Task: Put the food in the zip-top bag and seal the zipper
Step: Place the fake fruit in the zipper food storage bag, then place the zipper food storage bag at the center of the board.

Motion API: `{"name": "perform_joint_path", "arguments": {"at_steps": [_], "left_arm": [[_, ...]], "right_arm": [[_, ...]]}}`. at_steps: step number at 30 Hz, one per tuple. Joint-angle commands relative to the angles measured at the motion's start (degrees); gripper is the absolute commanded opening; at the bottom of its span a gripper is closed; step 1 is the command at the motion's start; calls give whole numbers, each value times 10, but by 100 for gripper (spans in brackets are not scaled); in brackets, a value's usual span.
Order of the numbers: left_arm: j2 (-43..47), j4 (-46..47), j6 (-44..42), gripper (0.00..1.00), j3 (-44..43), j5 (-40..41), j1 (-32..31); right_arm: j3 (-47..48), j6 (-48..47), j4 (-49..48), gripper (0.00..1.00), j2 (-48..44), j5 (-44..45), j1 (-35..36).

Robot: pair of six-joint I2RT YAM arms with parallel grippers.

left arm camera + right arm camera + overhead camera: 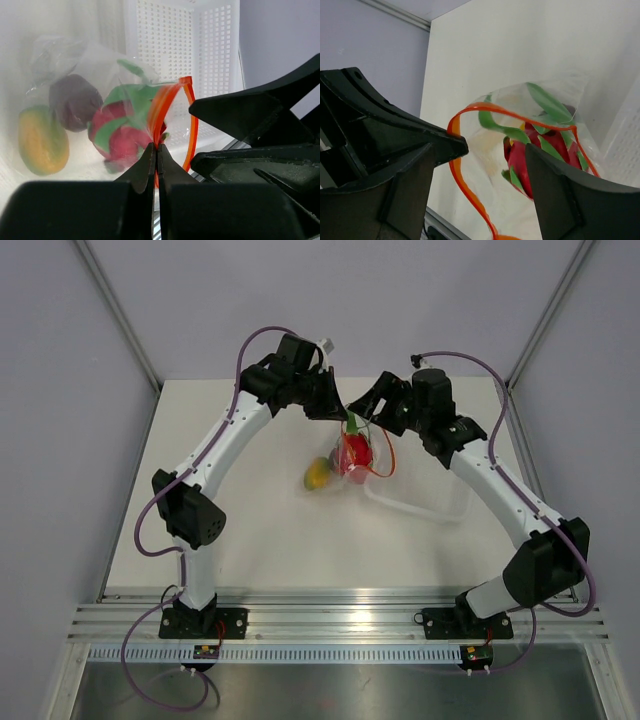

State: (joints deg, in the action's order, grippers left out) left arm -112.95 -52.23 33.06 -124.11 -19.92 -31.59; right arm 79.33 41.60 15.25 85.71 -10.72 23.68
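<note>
The zip-top bag point(357, 454) hangs open between both grippers above the table. My left gripper point(157, 150) is shut on its orange-red zipper point(161, 107), and it also shows in the top view point(338, 412). In the left wrist view, the pink-red fruit with green leaves point(120, 131) and the dark red fruit point(75, 102) lie inside the bag. The yellow-orange fruit point(42, 141) lies at the bag's bottom edge point(318, 473); I cannot tell if it is inside. My right gripper point(480, 195) is open, and the zipper loop point(464, 184) passes between its fingers.
A white plastic basket point(425, 502) lies on the table right of the bag, below the right arm. In the left wrist view, it shows as a white perforated wall point(185, 45) behind the bag. Grey walls close the table at the back and sides.
</note>
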Motion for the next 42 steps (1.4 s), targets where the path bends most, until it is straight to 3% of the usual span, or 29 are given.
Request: {"name": "perform_joint_path", "arguments": {"at_steps": [1, 5, 9, 13, 25, 29, 30, 35, 39, 40, 41, 42], "left_arm": [[40, 36, -3, 0, -3, -37, 0], [44, 32, -9, 0, -3, -30, 0], [46, 31, -12, 0, -1, -28, 1], [47, 30, -13, 0, -1, -26, 2], [54, 22, -34, 0, 10, -10, 14], [52, 20, -40, 0, 6, -10, 19], [51, 21, -42, 0, 5, -8, 20], [27, 12, -63, 0, -27, -12, 21], [19, 13, -76, 0, -36, -6, 22], [18, 13, -80, 0, -38, -2, 24], [12, 14, -94, 4, -41, -3, 27], [7, 9, -100, 18, -54, 1, 33]], "right_arm": [[6, -50, 77, 79, -38, 42, -6], [-17, -46, 113, 76, -43, 57, -10], [-87, -40, 72, 76, -94, 62, -9], [-87, -61, 123, 75, -83, 58, -9], [-110, -114, 150, 68, -59, -9, 0], [-103, -109, 131, 51, -18, -18, 6], [-99, -110, 128, 41, -12, -14, 6], [-24, -125, 129, 33, 69, -37, 7], [46, -127, 150, 1, 119, -22, 4], [56, -124, 149, 0, 125, -11, 4], [65, -115, 150, 0, 140, -5, 1], [95, -108, 161, 0, 151, 2, -8]]}}
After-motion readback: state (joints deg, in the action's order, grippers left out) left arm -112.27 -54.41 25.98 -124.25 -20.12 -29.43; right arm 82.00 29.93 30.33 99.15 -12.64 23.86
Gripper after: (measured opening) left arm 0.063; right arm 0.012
